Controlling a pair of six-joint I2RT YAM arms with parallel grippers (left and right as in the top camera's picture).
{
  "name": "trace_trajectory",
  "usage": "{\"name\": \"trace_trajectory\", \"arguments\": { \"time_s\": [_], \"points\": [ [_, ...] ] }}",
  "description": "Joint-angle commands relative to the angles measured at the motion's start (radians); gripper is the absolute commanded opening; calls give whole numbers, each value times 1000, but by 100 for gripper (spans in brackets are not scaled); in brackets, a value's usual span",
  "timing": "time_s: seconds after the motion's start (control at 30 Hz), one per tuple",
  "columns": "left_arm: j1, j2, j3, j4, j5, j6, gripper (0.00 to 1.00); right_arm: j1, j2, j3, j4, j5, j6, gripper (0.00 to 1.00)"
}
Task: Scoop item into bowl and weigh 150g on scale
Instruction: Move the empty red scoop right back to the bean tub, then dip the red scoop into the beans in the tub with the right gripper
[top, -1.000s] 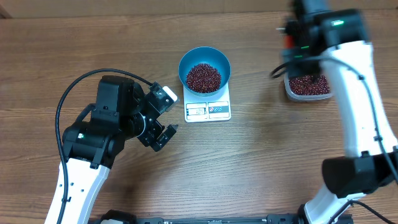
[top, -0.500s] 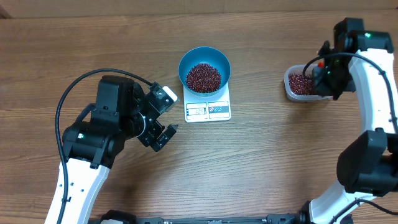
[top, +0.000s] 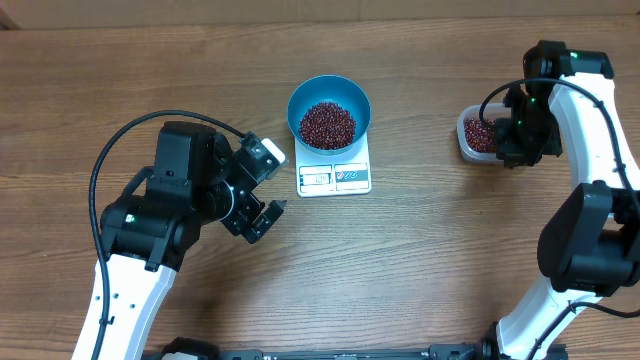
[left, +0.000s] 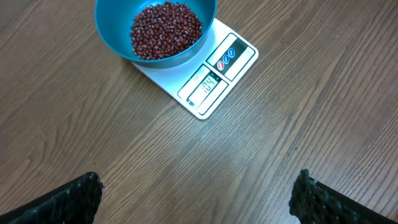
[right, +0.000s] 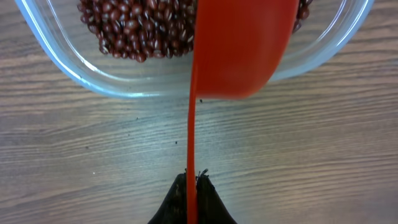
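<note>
Scale (top: 335, 177), display edge frontward, bowl (top: 296, 100) rearward.

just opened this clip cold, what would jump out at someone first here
The deep blue bowl, heaped with dark red-brown beans, sits on the white scale at mid-table. Far to the right, the right gripper is shut on the thin handle of a bright red scoop held over the edge of a clear tub of more beans. The left gripper hangs open and empty near the scale.
</note>
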Motion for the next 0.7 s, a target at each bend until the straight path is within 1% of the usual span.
{"name": "trace_trajectory", "arguments": {
  "time_s": [0.0, 0.13, 0.43, 0.67],
  "points": [
    [4, 3, 23, 3, 0, -11, 100, -2, 31, 31, 7, -5, 18, 4],
    [4, 3, 23, 3, 0, -11, 100, -4, 84, 65, -15, -5, 31, 4],
    [4, 3, 23, 3, 0, -11, 100, -4, 180, 223, -58, -5, 55, 4],
    [4, 3, 23, 3, 0, -11, 100, -3, 264, 237, -82, 7, 52, 4]
  ]
}}
